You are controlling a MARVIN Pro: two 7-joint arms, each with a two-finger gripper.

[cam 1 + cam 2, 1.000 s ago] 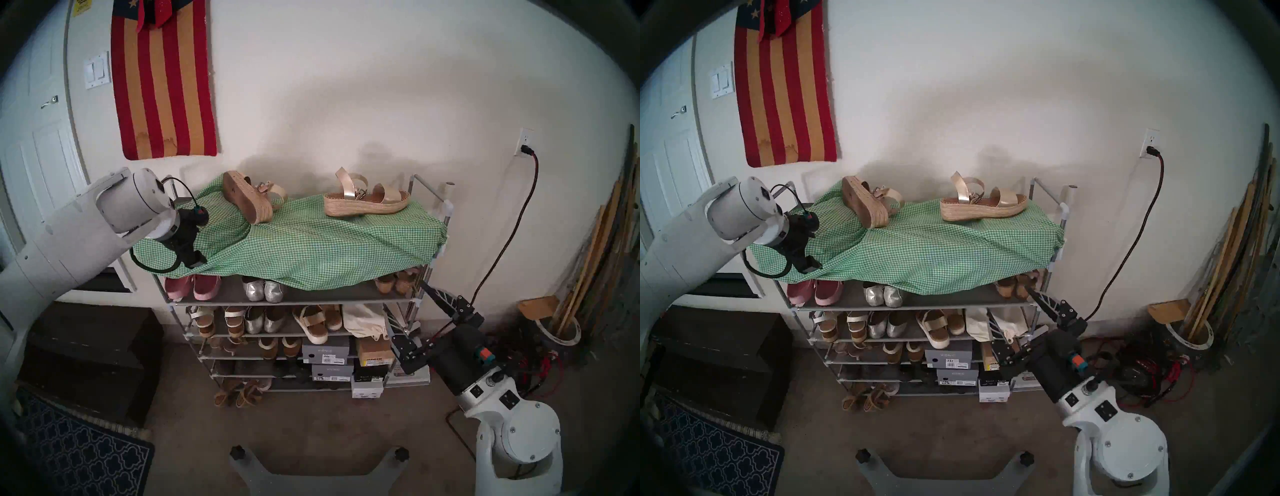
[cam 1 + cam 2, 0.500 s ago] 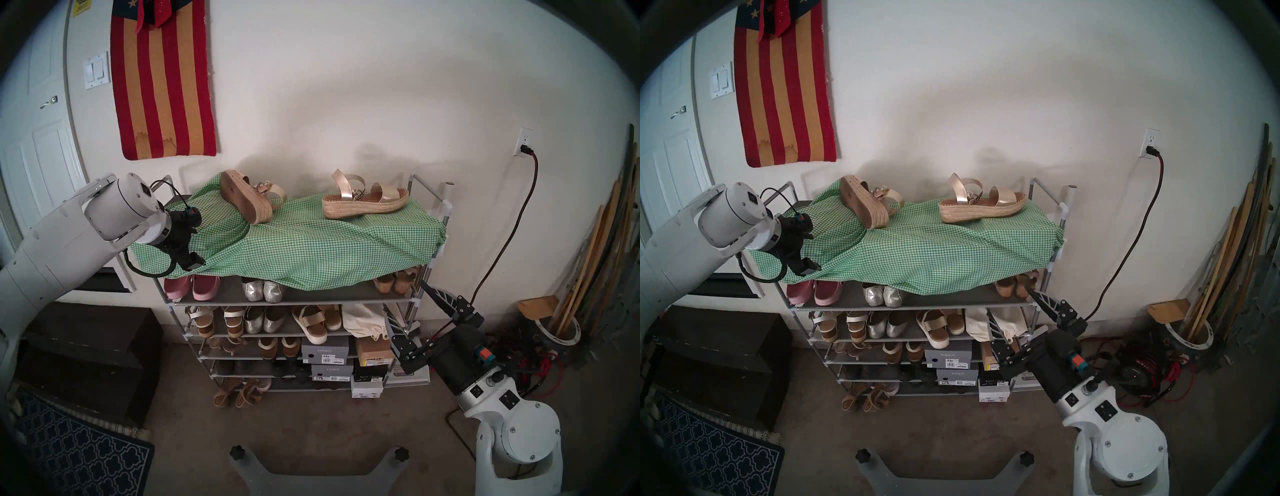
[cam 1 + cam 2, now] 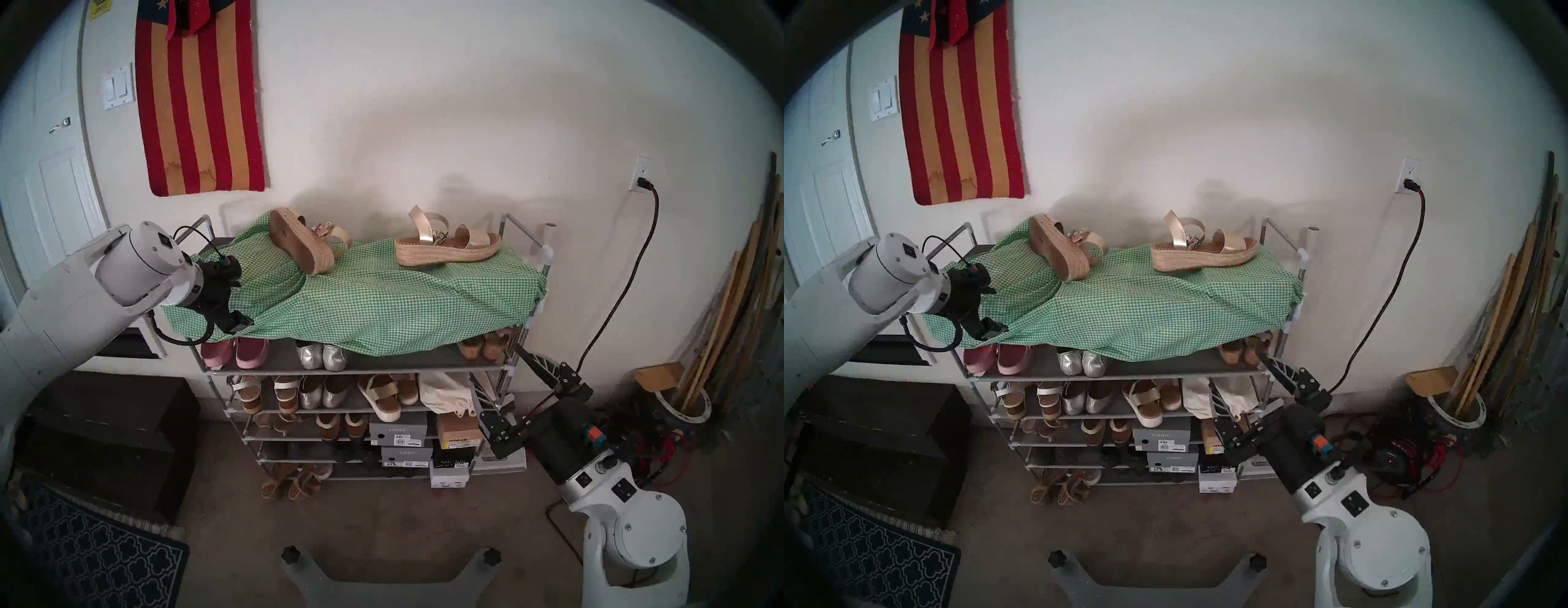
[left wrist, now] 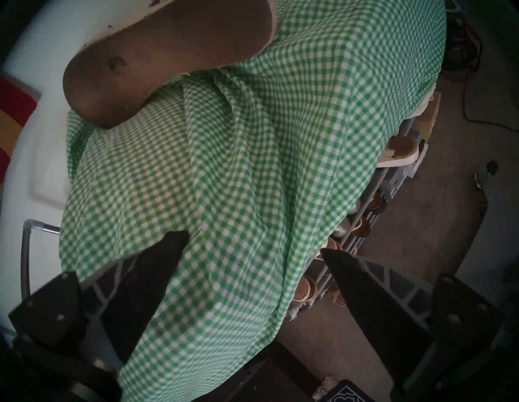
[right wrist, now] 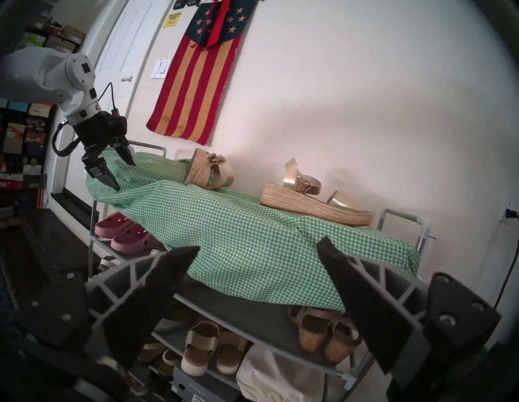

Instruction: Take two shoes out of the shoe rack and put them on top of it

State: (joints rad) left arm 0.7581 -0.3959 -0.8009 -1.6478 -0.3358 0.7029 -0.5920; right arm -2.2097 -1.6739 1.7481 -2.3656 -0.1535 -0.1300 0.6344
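Two jute-soled sandals lie on the green checked cloth (image 3: 382, 297) covering the top of the shoe rack (image 3: 356, 368). The right sandal (image 3: 445, 246) stands upright, long axis along the rack, toe toward the right rail. The left sandal (image 3: 303, 240) is tipped on its side, brown sole toward the camera; its toe band is hidden. Left gripper (image 5: 119, 171): fingers apart, empty, over the cloth's left end. Right gripper (image 5: 258, 249): fingers apart, empty, beside the rack's right end.
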